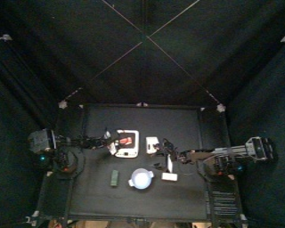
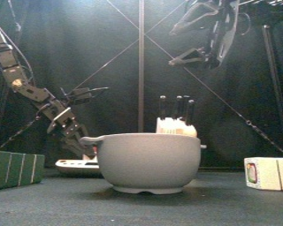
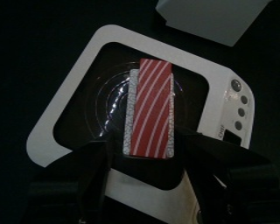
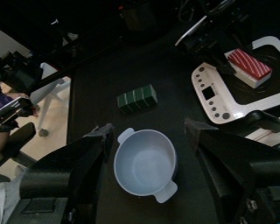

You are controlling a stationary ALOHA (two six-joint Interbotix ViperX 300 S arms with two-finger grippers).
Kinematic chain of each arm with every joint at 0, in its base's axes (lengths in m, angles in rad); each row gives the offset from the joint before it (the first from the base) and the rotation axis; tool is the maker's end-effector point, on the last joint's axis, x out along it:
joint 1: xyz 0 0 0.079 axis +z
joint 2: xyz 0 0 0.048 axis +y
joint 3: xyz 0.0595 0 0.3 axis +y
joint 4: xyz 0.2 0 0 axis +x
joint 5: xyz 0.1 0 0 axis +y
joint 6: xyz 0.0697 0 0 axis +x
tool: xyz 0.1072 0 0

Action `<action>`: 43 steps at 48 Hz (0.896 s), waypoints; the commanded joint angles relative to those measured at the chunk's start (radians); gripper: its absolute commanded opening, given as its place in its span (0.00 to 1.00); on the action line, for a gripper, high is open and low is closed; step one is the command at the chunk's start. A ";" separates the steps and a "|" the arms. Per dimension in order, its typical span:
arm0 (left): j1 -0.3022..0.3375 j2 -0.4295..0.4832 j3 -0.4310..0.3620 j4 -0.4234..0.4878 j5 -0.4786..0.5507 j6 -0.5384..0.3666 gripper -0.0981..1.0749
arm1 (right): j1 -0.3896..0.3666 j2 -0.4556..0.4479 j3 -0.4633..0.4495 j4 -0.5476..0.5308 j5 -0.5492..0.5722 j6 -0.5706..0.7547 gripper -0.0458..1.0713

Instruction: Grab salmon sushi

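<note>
The salmon sushi [image 3: 154, 109] is red-orange with white stripes. It lies on the black platform of a white scale [image 3: 73, 96]. My left gripper [image 3: 152, 147] is open, with one jaw on each side of the sushi's near end, not closed on it. In the top view the sushi [image 1: 129, 142] is left of the table's middle, with the left gripper [image 1: 118, 141] over it. My right gripper [image 4: 150, 129] is open and empty. It hangs high above the white bowl [image 4: 149, 162] and sees the sushi [image 4: 250, 63] on the scale.
The white bowl [image 2: 150, 163] stands at the front middle. A dark green block [image 2: 14, 169] is to its left and a white block [image 2: 268, 172] to its right. Something dark and upright [image 2: 173, 110] stands behind the bowl. The scale [image 2: 75, 164] sits low behind the bowl's left.
</note>
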 commanded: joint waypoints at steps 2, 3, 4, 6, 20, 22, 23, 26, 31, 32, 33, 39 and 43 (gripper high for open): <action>0.003 -0.012 -0.011 0.005 -0.003 0.000 0.83 | -0.003 -0.009 -0.011 0.000 -0.008 -0.002 0.90; 0.003 -0.012 -0.011 0.006 -0.005 0.000 0.83 | -0.003 -0.009 -0.011 0.000 -0.008 -0.002 0.90; 0.002 -0.012 -0.011 0.009 -0.003 0.002 0.83 | -0.003 -0.009 -0.011 0.000 -0.008 -0.002 0.90; 0.002 -0.014 -0.011 0.014 -0.003 0.002 0.82 | -0.003 -0.009 -0.011 0.000 -0.008 -0.002 0.90; -0.003 -0.037 -0.008 0.038 -0.003 0.000 0.67 | -0.003 -0.009 -0.011 0.000 -0.008 -0.002 0.90; -0.002 -0.048 -0.003 0.038 -0.003 0.000 0.64 | -0.003 -0.009 -0.011 0.000 -0.008 -0.002 0.90; -0.003 -0.052 -0.002 0.040 -0.003 0.000 0.63 | -0.003 -0.009 -0.011 0.000 -0.008 -0.002 0.90; -0.005 -0.078 0.002 0.038 -0.003 0.002 0.60 | -0.003 -0.009 -0.011 0.000 -0.008 -0.002 0.90; -0.028 -0.140 0.012 0.041 -0.003 0.000 0.57 | -0.003 -0.009 -0.009 0.000 -0.008 -0.002 0.90; -0.031 -0.147 0.014 0.043 -0.003 0.000 0.57 | -0.003 -0.009 -0.009 0.000 -0.008 -0.002 0.90; -0.041 -0.163 0.018 0.043 -0.003 0.000 0.57 | -0.003 -0.009 -0.009 0.002 -0.008 -0.002 0.90; -0.083 -0.224 0.035 0.044 -0.005 0.002 0.57 | -0.005 -0.009 -0.009 0.000 -0.008 -0.002 0.90; -0.103 -0.256 0.046 0.051 -0.008 0.002 0.57 | -0.005 -0.009 -0.011 0.000 -0.008 -0.003 0.90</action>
